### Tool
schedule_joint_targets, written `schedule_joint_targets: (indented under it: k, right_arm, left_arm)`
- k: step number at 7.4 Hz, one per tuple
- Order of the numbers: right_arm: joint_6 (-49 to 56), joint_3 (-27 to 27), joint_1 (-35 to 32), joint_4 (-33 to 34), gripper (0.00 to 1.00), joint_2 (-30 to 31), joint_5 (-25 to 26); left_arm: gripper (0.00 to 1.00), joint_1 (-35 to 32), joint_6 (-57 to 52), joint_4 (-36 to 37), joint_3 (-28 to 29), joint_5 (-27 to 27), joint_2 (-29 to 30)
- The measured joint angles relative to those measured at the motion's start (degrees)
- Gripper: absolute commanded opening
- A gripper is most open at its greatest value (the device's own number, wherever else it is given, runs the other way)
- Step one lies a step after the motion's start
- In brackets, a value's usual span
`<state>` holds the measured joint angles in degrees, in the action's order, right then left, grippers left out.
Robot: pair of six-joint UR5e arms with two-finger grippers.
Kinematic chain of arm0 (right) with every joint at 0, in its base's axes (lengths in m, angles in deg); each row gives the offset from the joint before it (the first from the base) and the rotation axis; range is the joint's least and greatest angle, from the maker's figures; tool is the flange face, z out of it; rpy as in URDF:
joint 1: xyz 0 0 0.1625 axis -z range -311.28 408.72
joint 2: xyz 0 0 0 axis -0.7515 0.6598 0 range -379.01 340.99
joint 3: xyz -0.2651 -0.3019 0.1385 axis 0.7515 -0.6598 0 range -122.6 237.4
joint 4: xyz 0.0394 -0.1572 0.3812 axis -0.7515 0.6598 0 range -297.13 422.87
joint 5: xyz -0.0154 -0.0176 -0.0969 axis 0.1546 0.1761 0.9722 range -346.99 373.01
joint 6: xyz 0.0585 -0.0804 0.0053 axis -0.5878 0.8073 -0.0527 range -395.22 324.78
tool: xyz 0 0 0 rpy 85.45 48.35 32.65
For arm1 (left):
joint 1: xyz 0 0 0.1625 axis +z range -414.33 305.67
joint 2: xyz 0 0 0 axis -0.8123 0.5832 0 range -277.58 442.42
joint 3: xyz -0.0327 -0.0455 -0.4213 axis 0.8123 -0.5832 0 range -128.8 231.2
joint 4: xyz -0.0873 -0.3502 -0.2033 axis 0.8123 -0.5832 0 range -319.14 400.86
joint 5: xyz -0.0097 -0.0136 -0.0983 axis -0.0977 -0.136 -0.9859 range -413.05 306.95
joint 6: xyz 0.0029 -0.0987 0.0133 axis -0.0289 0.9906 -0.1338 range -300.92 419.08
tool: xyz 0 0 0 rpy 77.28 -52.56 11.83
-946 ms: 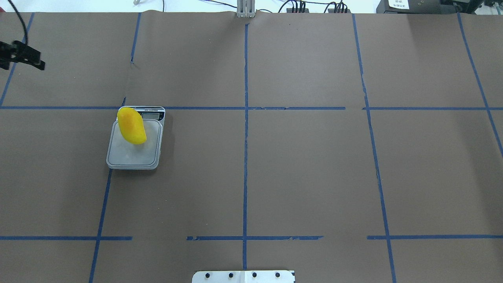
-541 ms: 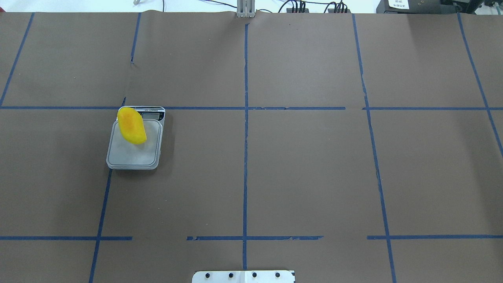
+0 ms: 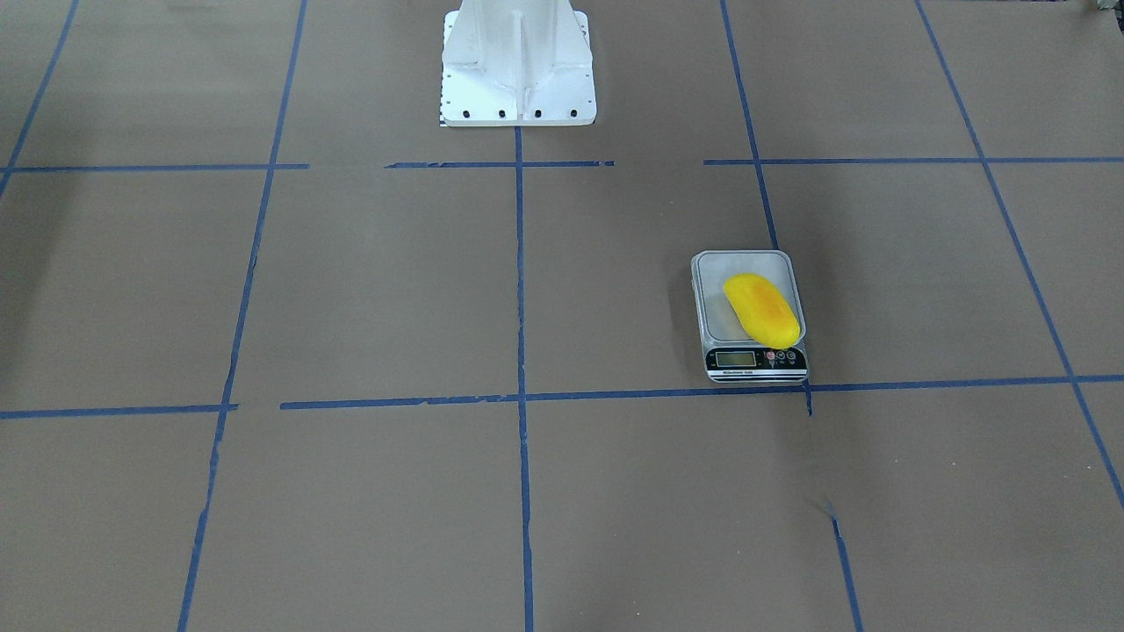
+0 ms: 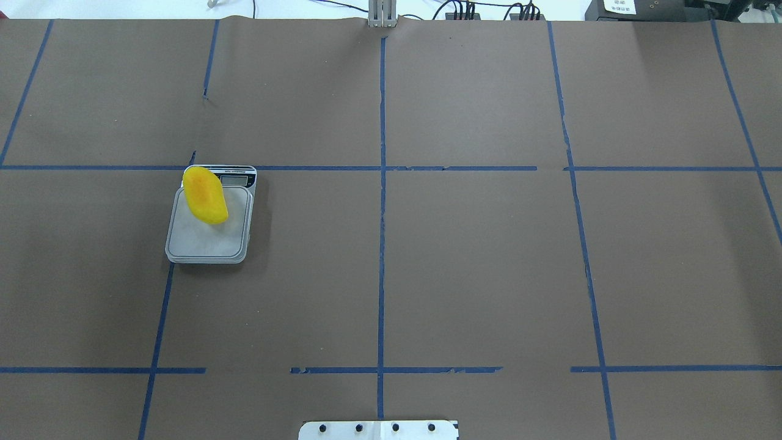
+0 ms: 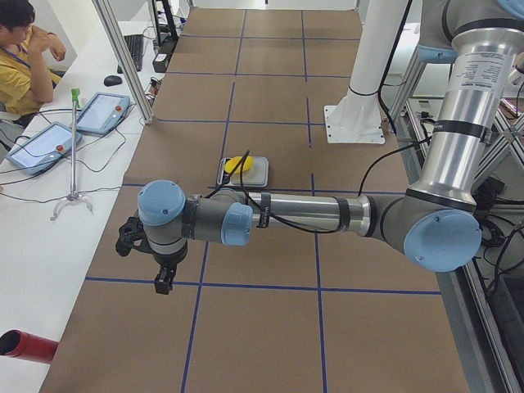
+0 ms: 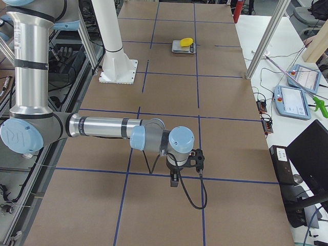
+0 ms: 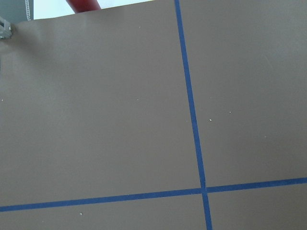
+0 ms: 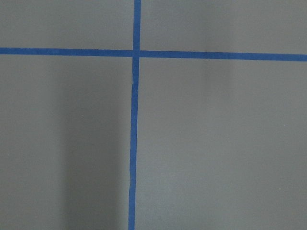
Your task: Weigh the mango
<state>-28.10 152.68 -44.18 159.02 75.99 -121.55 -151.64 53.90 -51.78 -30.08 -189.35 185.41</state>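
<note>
The yellow mango (image 4: pixel 204 195) lies on the grey scale (image 4: pixel 204 243), at the platform's far left end by the display. It also shows in the front view (image 3: pixel 762 309) on the scale (image 3: pixel 722 294). No gripper touches it. My left gripper (image 5: pixel 163 281) hangs over bare paper near the table's left end, well away from the scale (image 5: pixel 255 173). My right gripper (image 6: pixel 175 180) hangs over bare paper near the table's right end, far from the mango (image 6: pixel 187 40). Both grippers show only in the side views, so I cannot tell whether they are open or shut.
Brown paper with blue tape lines covers the table. The robot's white base (image 3: pixel 518 75) stands at the near middle edge. An operator (image 5: pixel 20 61), tablets (image 5: pixel 37 146) and a red cylinder (image 5: pixel 24 345) are along the table's far side.
The left gripper, at the overhead view's left edge 0.9 s ago, has moved out of that view. The mango and scale have not moved.
</note>
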Motion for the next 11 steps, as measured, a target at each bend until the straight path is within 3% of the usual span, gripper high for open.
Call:
schedule_joint_targets:
  k: [2, 4, 6, 11]
  right_arm:
    - [0.0, 0.0, 0.0, 0.0, 1.00, 0.0, 0.0]
    - [0.0, 0.0, 0.0, 0.0, 1.00, 0.0, 0.0]
    - [0.0, 0.0, 0.0, 0.0, 1.00, 0.0, 0.0]
    - [0.0, 0.0, 0.0, 0.0, 1.00, 0.0, 0.0]
  left_arm:
    - [1.00, 0.6, 1.0, 4.9, -4.6, -0.8, -1.3]
    - [1.00, 5.1, 1.7, 3.3, -9.5, -0.7, -8.7]
    - [1.00, 7.1, 1.5, 0.9, -11.1, -0.9, -12.6]
    - [1.00, 7.1, 1.5, 1.6, -14.1, -0.4, -13.0]
